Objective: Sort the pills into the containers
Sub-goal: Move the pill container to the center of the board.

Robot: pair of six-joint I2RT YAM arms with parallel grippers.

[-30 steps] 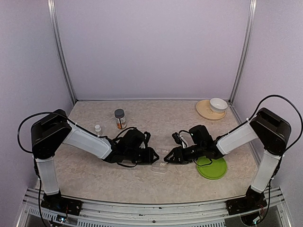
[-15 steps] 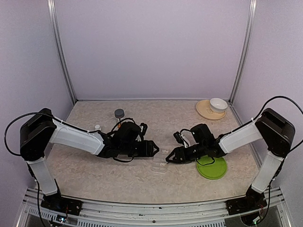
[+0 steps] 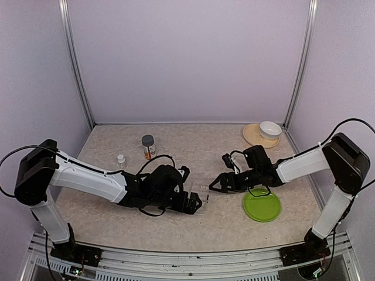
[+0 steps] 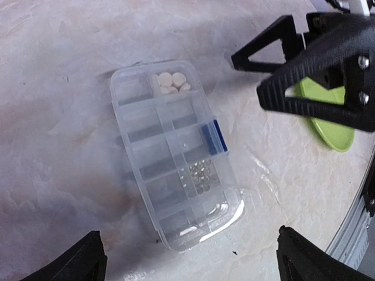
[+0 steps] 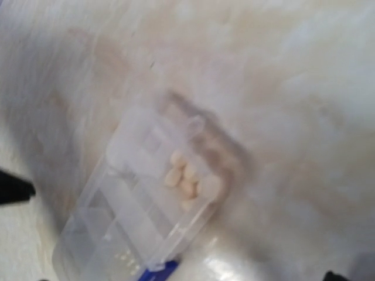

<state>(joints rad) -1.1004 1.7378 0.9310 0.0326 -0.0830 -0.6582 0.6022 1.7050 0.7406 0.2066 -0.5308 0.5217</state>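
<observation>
Since the pill box (image 4: 170,152) lies flat on the bench (image 4: 53,70), white pills (image 4: 171,82) in its end compartment, I judge it light, stiff and slippery; grip across its long edges. Left jaws hang over it, right jaws hover just beyond; both spread, holding nothing.

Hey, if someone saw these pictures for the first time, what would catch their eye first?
The clear pill box lies mid-table below the open left gripper, with the open right gripper close by. White pills sit in one end compartment and tiny pills in another. The bright green plate lies by the right arm.
</observation>
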